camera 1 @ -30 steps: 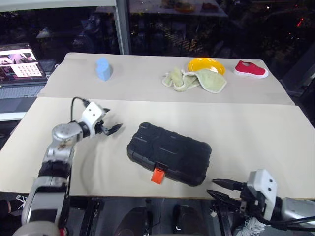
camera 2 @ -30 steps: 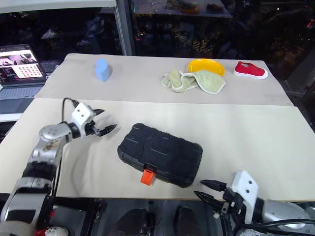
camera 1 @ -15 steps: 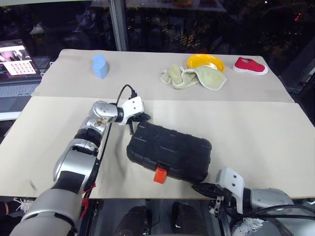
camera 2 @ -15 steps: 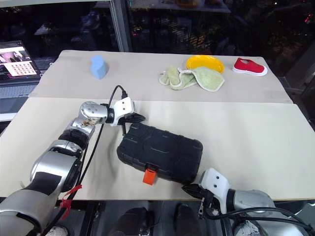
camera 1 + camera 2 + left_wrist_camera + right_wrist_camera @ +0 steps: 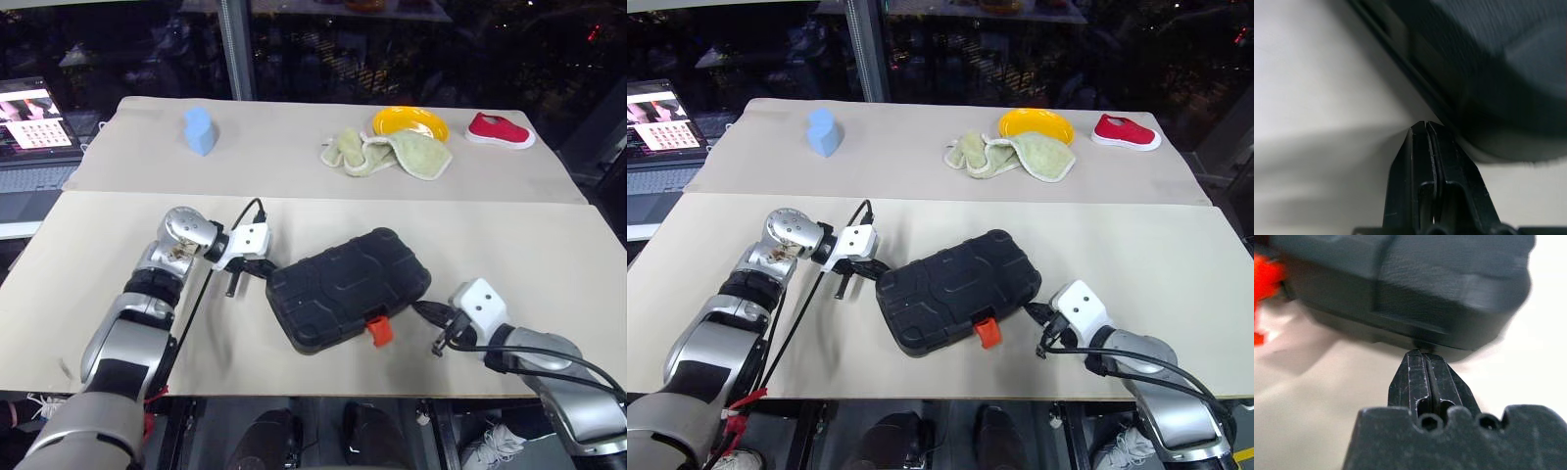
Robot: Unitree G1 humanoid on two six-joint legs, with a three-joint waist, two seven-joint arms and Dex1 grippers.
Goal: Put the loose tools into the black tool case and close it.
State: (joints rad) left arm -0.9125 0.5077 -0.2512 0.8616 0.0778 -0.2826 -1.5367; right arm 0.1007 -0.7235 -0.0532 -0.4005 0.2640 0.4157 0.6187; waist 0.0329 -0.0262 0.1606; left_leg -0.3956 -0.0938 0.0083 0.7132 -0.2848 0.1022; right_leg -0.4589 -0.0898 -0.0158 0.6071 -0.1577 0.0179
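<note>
Since the earlier frames the black tool case (image 5: pixel 350 288) has swung round on the worktop (image 5: pixel 529 245): its long side, which ran down toward the right, now runs up toward the right, and its orange latch (image 5: pixel 377 331) has shifted rightward along the near edge. Both arms have closed in on it too, the left gripper (image 5: pixel 265 267) coming across from open worktop to the case's left end and the right gripper (image 5: pixel 423 309) coming up from below the worktop edge to the case's right end.

Lid down, the case lies flat in the middle of the near worktop, ribbed shell up, with the latch sticking out of its near side. On the left gripper the jaws are pressed tight together with nothing between them, their tips right at the lower edge of the case's shell in the left wrist view. On the right gripper the jaws are likewise pressed together and hold nothing, with the tips just under the case's rounded corner in the right wrist view.

On the far worktop sit a blue block (image 5: pixel 201 131), a crumpled green cloth (image 5: pixel 390 155), a yellow plate (image 5: pixel 410 125) and a red shoe (image 5: pixel 500 131). An open laptop (image 5: pixel 37 137) stands off to the left.
</note>
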